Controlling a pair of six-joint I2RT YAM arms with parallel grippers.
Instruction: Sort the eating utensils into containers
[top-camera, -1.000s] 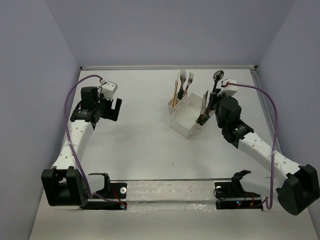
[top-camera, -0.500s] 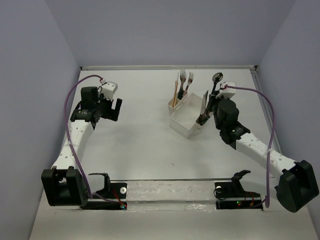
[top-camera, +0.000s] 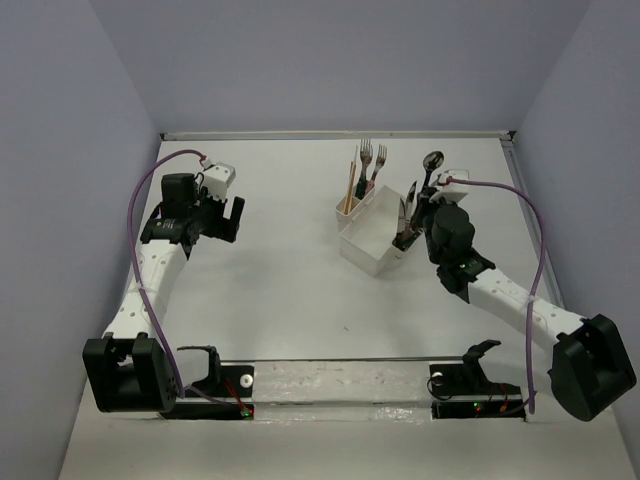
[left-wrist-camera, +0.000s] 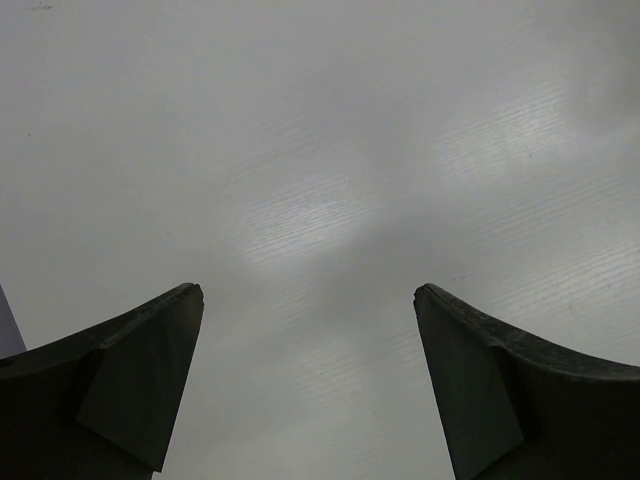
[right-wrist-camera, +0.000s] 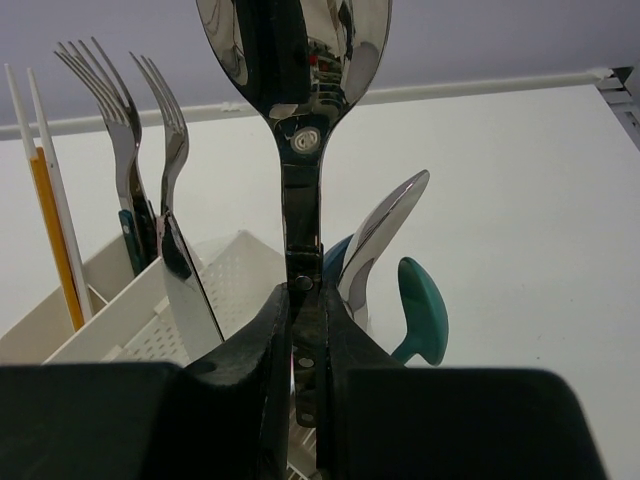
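Over the right end of the caddy (top-camera: 366, 256), right claw (right-wrist-camera: 305, 305) pinches a spoon (right-wrist-camera: 355, 50) upright. Guessing next is lowering it into that slot; left claw (left-wrist-camera: 310, 300) sits spread.

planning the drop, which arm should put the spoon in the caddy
Right. The right gripper is shut on the spoon, upright at the caddy's right end. The left gripper hangs open and empty over the table, far away.

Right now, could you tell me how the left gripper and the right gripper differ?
The left gripper is open and empty; the right gripper is shut on a metal spoon. The left hangs over the table, away from the caddy; the right is at the caddy's end. Both have dark fingers.
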